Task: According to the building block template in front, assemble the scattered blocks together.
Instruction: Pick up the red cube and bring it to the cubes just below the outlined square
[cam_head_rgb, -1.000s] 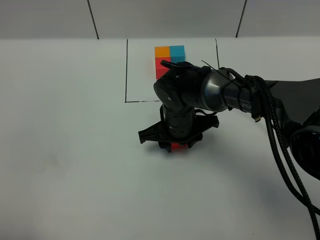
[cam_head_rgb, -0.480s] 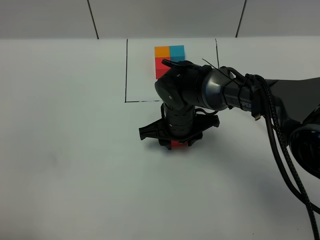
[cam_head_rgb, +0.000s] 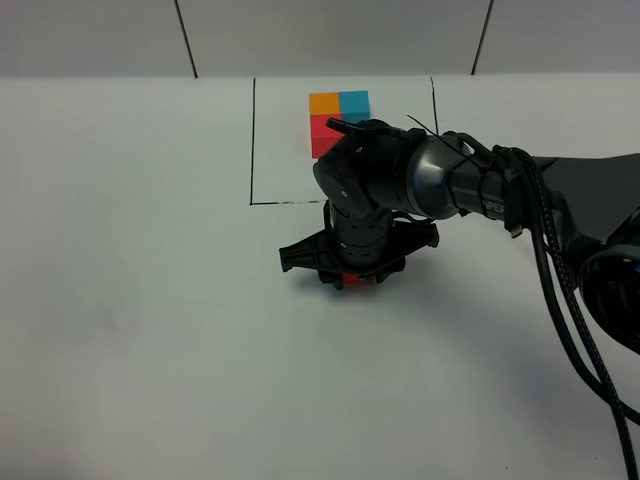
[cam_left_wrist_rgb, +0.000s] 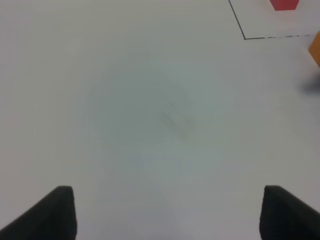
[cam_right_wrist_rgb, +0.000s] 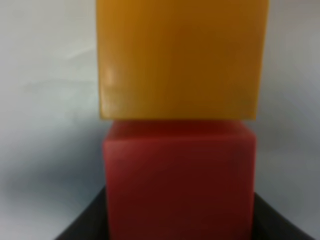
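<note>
Overhead cam first: the right gripper (cam_head_rgb: 355, 274) is down on the table (cam_head_rgb: 120, 320), clamped on the red block (cam_head_rgb: 358, 282). Only a sliver of red pokes out under the jaws. The gripper sits just outside the near line of the frame (cam_head_rgb: 252, 140). The template (cam_head_rgb: 339, 110) is further on past the gripper, inside the frame. It has orange and blue side by side, with red next to the orange on the side nearer the gripper. The arm's wrist covers part of that red one.

Left wrist cam: the left gripper (cam_left_wrist_rgb: 167, 215) is released. Its two dark fingers (cam_left_wrist_rgb: 62, 212) are wide apart with only bare table between them. Way out ahead and off to one side there's a corner of the frame, and the red template cube (cam_left_wrist_rgb: 284, 4) is inside it, cut off by the edge of the shot. The orange block (cam_left_wrist_rgb: 316, 48) peeks in just outside the frame line. It's blurry and well away from this gripper.

Right wrist cam: super close up. The red block fills the gap between the jaws, squeezed from both sides. The orange block is right ahead of it, past the fingertips, face touching face, with the edges pretty much lined up. Both rest on the table.
</note>
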